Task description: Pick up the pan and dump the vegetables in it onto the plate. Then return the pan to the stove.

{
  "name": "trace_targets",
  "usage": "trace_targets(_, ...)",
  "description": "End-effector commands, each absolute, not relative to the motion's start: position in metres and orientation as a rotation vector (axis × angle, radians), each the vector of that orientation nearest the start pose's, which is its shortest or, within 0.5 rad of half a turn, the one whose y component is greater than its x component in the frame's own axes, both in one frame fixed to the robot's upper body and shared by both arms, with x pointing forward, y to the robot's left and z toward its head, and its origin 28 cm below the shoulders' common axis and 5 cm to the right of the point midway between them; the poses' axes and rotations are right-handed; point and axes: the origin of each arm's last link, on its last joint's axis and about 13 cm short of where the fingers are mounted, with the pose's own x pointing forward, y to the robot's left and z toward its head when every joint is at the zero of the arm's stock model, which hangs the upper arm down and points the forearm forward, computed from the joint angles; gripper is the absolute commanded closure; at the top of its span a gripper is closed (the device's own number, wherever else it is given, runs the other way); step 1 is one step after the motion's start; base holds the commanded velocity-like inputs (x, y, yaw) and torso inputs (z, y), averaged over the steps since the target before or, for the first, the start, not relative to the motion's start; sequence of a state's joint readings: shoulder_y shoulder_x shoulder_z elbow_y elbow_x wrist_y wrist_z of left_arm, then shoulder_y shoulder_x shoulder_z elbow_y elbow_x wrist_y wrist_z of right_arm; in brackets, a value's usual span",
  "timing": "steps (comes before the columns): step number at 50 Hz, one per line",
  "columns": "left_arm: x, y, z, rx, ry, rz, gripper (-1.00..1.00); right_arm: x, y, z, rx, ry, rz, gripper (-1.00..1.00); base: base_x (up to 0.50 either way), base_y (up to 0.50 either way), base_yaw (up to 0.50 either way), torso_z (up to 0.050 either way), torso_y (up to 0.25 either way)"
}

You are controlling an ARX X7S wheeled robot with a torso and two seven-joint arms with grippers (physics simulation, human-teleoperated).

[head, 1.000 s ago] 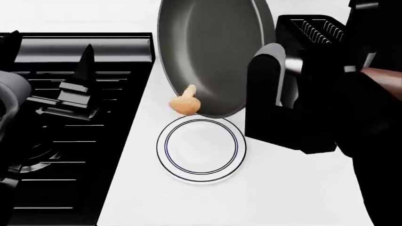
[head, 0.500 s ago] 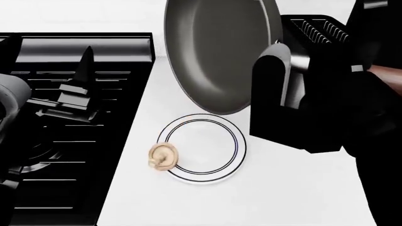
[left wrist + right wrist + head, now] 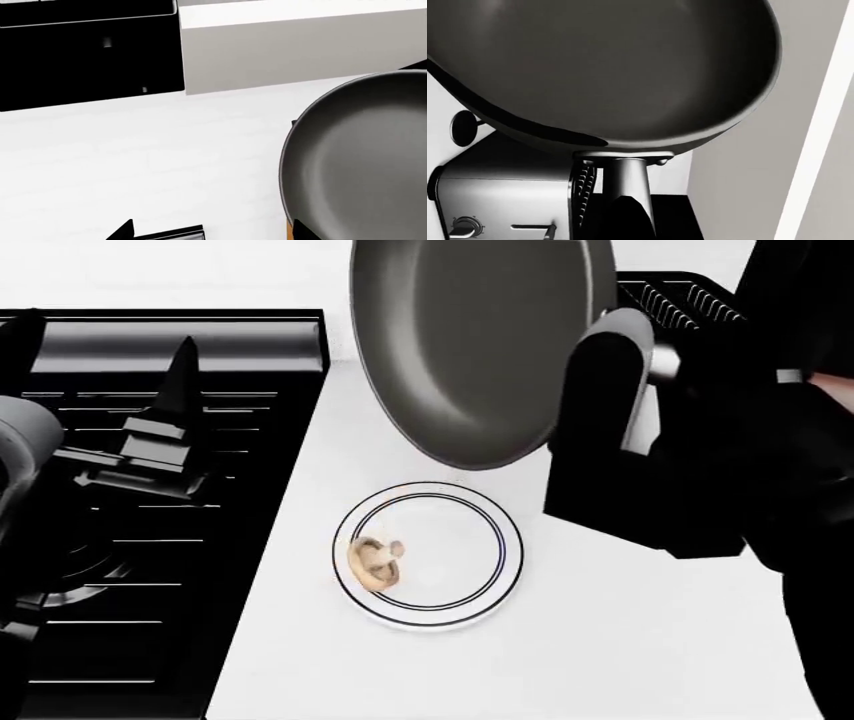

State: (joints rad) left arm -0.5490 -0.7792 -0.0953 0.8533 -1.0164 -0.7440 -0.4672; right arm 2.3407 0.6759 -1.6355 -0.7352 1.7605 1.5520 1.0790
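Right gripper [image 3: 638, 390] clamped on the pan [image 3: 474, 345] handle where the steel neck meets the bowl; own fingertips mostly hidden behind the dark wrist housing, but the right wrist view shows the neck running straight down into the grip. Pan held high and tipped steeply, open face toward the stove [image 3: 134, 500], low rim hanging over the far edge of the plate [image 3: 501, 585] — judged a pouring tilt so contents slide off the rim onto the plate. Pan interior looks bare in all views. Mushroom [image 3: 376, 562] lies on the plate, inside the rings, at the side nearer the stove, close to the rim. Plate sits flat on the white surface [image 3: 641, 640] just beside the stove. Right arm reaches in from the right, forearm raised, wrist rolled to tip the pan. Left gripper [image 3: 147, 455] hovers over the stove grates, holding nothing; apart or together cannot be told. Dump looks done; pan return to the stove remains. Toaster [image 3: 500, 200] stands behind the pan.
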Motion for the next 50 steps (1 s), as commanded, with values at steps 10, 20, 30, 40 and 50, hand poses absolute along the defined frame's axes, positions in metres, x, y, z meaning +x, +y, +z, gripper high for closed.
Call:
trace_targets(10, 0.194, 0.268, 0.263, 0.117, -0.45, -0.132, -1.0, 0.171, -0.124, 0.353, -1.565, -0.137, -0.077, 1.0, 0.0, 0.0, 0.0, 0.0, 0.001)
trace_targets(20, 0.19, 0.269, 0.266, 0.121, -0.46, -0.125, -1.0, 0.17, -0.14, 0.351, -1.32, -0.106, 0.007, 1.0, 0.0, 0.0, 0.0, 0.0, 0.0)
trace_targets(30, 0.185, 0.269, 0.272, 0.126, -0.502, -0.117, -1.0, 0.171, -0.157, 0.343, -1.191, -0.054, 0.0, 1.0, 0.0, 0.0, 0.0, 0.001, 0.001)
trace_targets(40, 0.181, 0.271, 0.276, 0.133, -0.528, -0.106, -1.0, 0.167, -0.162, 0.336, -1.105, -0.046, 0.005, 1.0, 0.0, 0.0, 0.0, 0.0, 0.001)
trace_targets(50, 0.182, 0.27, 0.276, 0.135, -0.522, -0.104, -1.0, 0.164, -0.162, 0.333, -1.089, -0.064, 0.044, 1.0, 0.0, 0.0, 0.0, 0.0, 0.0)
